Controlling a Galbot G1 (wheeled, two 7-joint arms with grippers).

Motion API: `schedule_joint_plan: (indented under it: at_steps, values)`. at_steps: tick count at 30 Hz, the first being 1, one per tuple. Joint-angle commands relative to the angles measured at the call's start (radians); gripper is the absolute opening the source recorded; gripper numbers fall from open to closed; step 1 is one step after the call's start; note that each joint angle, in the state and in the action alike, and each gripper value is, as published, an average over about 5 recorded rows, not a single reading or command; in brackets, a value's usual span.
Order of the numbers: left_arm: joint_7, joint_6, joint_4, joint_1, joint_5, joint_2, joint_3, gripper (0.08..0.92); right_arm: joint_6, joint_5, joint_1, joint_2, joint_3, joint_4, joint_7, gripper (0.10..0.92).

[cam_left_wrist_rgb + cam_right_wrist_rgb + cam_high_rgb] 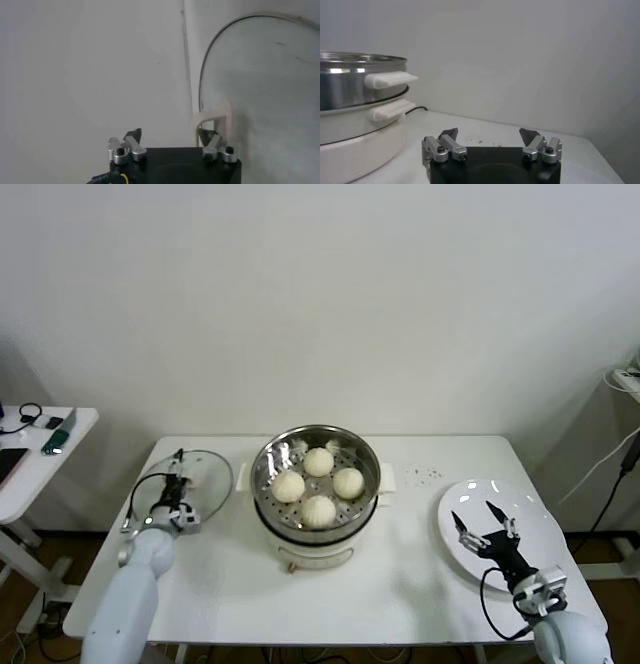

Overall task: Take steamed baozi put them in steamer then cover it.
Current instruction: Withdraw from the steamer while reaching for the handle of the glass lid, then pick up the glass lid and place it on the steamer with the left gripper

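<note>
With all four steamed baozi [318, 482] in the steamer [371, 474], the left pincer [172, 494], open, straddles the cover [212, 484] handle [212, 122] at table-left; it should close squarely. The right pincer [482, 524] idles open.

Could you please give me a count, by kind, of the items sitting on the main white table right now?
Steamed baozi, all in the steamer: 4
Steamer: 1
Glass cover, lying left of the steamer: 1
White plate, right of the steamer: 1
Total: 7
</note>
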Motion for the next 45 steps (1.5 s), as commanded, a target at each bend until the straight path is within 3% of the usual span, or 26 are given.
schedule_joint_plan:
  at_steps: [1,13,19,45]
  values:
    - [-0.003,-0.01,0.019,-0.009,0.001,0.001,-0.001,0.68,0.003,-0.008,0.003,0.008,0.0,-0.005,-0.006,0.823]
    - [-0.009,-0.014,0.0,0.001,-0.01,0.005,0.001,0.333,0.013,-0.021,0.013,0.013,0.004,-0.014,-0.011,0.823]
    - [-0.012,0.003,-0.097,0.042,-0.036,0.025,0.01,0.177,0.025,-0.033,0.015,0.013,0.003,-0.02,-0.015,0.823]
    - [0.009,0.334,-0.871,0.488,-0.127,0.147,-0.022,0.155,0.052,-0.021,0.051,-0.022,-0.006,-0.069,-0.033,0.823]
